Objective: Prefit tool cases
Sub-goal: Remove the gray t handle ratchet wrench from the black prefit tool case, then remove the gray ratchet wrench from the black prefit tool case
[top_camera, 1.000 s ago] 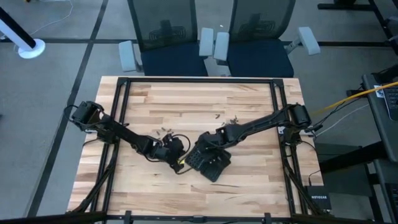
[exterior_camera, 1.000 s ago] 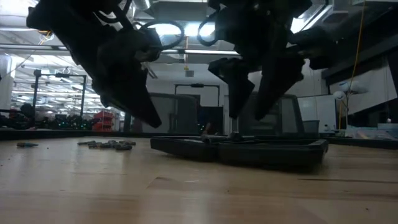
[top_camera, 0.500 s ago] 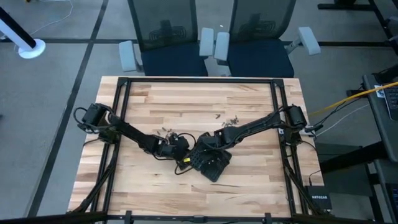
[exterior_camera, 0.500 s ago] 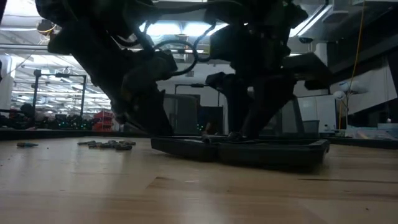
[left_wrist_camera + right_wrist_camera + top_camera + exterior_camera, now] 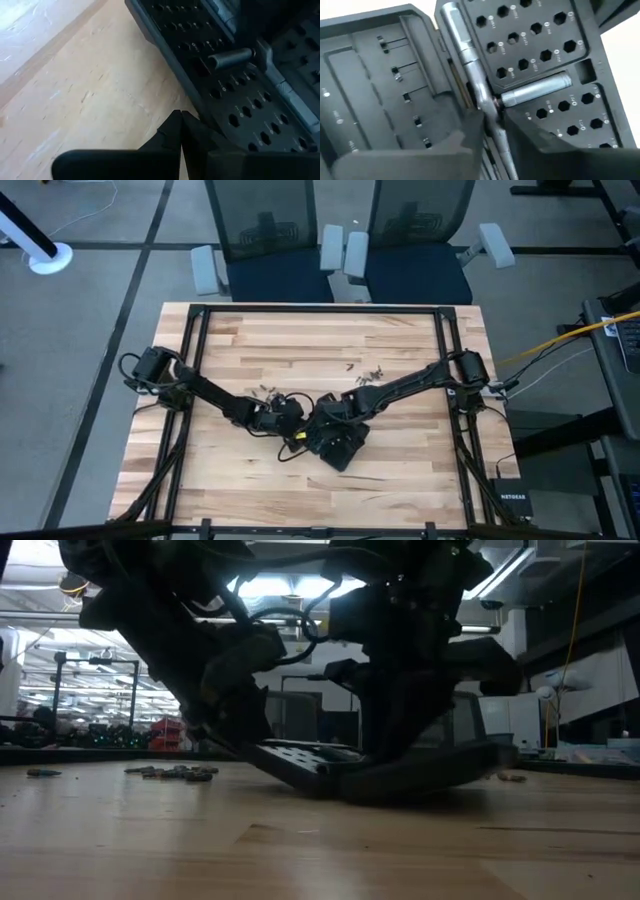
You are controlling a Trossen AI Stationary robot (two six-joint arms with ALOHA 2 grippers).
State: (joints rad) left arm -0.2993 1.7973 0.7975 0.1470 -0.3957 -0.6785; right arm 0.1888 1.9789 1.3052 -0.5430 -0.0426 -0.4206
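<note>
The open tool case (image 5: 335,443) lies mid-table, both halves tilted up. The left hand (image 5: 290,427), clenched, touches its edge. The right hand (image 5: 328,420) presses its hinge; I cannot tell its grip.

One camera looks straight down on the whole pale wooden plank table (image 5: 400,470). Another sits at tabletop height, facing level across it into the room. Both wrist cameras press close on the small black hinged plastic case (image 5: 530,60), which all views share.
</note>
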